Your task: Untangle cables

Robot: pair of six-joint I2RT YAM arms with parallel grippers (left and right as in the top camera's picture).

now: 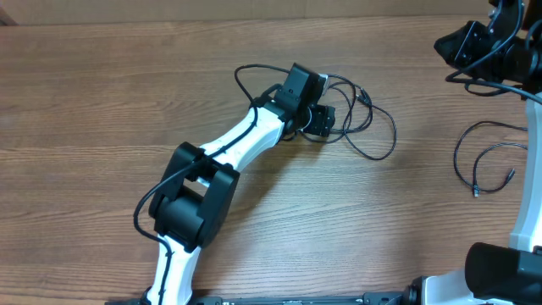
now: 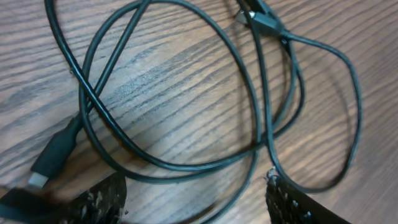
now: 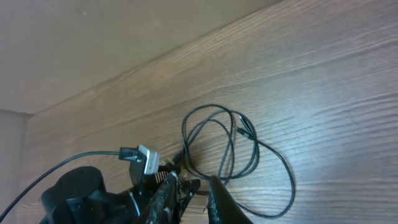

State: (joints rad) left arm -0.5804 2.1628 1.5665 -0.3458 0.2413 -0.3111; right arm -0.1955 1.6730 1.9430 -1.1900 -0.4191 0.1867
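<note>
My left fingers stand wide apart with nothing gripped. In the left wrist view their two dark pads sit at 7 and 5 o'clock, low over the tabletop, and strands of the tangled cables run across the gap between them. A black plug with a metal tip lies just beside the 7 o'clock pad, and a second plug lies up at 1 o'clock where several strands meet. From overhead, the left arm reaches in from 7 o'clock and its head covers part of the tangle. The tangle lies a little toward 12 o'clock from the middle of the tabletop, with a loop spilling out toward 3 o'clock. My right fingers hang at the 1 o'clock corner, well apart from that tangle. They look nearly together, but I cannot tell whether they are fully closed or whether they pinch anything. A separate cable lies loosely looped at 3 o'clock near the tabletop's edge, with two small ends showing.
</note>
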